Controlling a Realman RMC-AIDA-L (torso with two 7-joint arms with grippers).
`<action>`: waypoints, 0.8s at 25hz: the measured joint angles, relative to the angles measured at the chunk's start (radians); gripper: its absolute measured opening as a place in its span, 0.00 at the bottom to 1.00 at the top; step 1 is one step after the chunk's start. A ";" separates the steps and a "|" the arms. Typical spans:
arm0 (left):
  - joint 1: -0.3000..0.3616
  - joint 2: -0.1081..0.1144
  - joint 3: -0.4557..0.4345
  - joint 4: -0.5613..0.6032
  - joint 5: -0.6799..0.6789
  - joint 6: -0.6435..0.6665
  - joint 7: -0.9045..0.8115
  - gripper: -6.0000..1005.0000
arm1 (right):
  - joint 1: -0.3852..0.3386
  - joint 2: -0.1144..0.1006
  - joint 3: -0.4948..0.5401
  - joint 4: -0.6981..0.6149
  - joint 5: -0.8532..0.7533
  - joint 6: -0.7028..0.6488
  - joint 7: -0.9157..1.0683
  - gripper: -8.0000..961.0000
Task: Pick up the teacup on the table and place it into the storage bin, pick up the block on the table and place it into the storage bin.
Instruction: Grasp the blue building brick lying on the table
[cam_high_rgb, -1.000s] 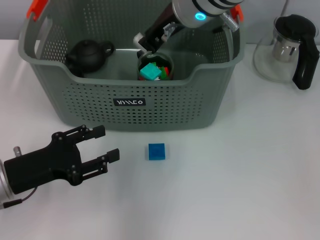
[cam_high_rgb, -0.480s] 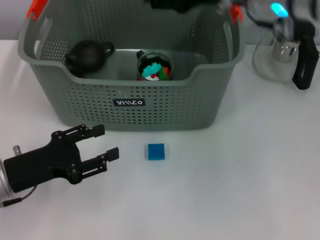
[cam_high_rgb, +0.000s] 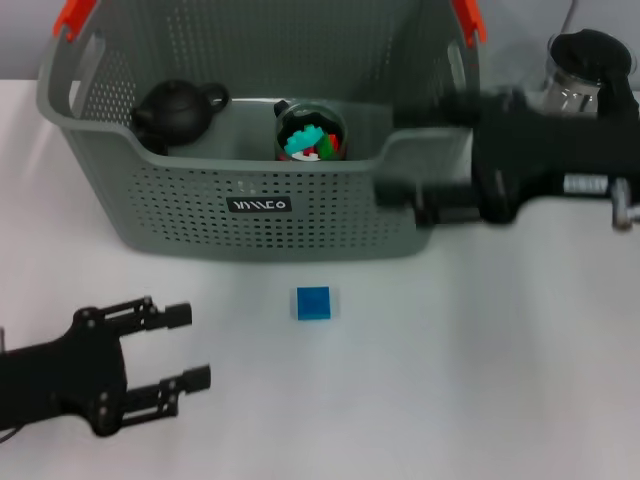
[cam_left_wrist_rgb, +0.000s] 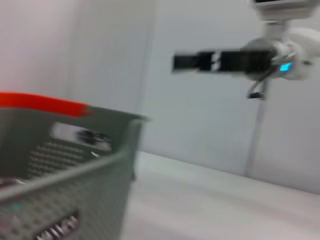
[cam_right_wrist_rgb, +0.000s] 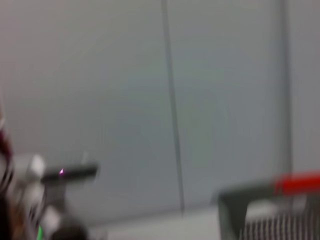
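The grey-green storage bin (cam_high_rgb: 180, 205) stands at the back of the white table. Inside it, a dark teacup (cam_high_rgb: 310, 132) holding coloured pieces sits upright in the middle. A small blue block (cam_high_rgb: 312, 302) lies on the table just in front of the bin. My right gripper (cam_high_rgb: 390, 156) reaches in from the right, open and empty, level with the bin's right front corner. My left gripper (cam_high_rgb: 190, 346) is open and empty at the near left, well to the left of the block. The left wrist view shows the bin's wall (cam_left_wrist_rgb: 65, 175) and the right arm (cam_left_wrist_rgb: 225, 60) farther off.
A black teapot (cam_high_rgb: 178, 108) sits in the bin's left part. A glass pitcher (cam_high_rgb: 585, 70) with a black handle stands at the back right, behind my right arm. The bin's orange handle ends (cam_high_rgb: 75, 15) rise at its corners; one (cam_right_wrist_rgb: 295, 182) shows in the right wrist view.
My right arm has swung from above the bin out to the right and risen beside its right front corner. My left gripper has drawn back toward the near left edge.
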 joint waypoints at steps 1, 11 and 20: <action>0.001 0.001 0.000 0.008 0.013 0.008 -0.002 0.69 | 0.005 0.000 0.006 -0.024 -0.066 -0.024 0.035 0.93; 0.005 -0.004 -0.017 0.003 0.017 -0.017 -0.003 0.69 | 0.254 0.009 -0.159 -0.100 -0.637 -0.067 0.360 0.93; 0.010 -0.006 -0.034 -0.017 0.009 -0.030 -0.001 0.69 | 0.533 0.016 -0.342 0.185 -0.807 0.023 0.454 0.93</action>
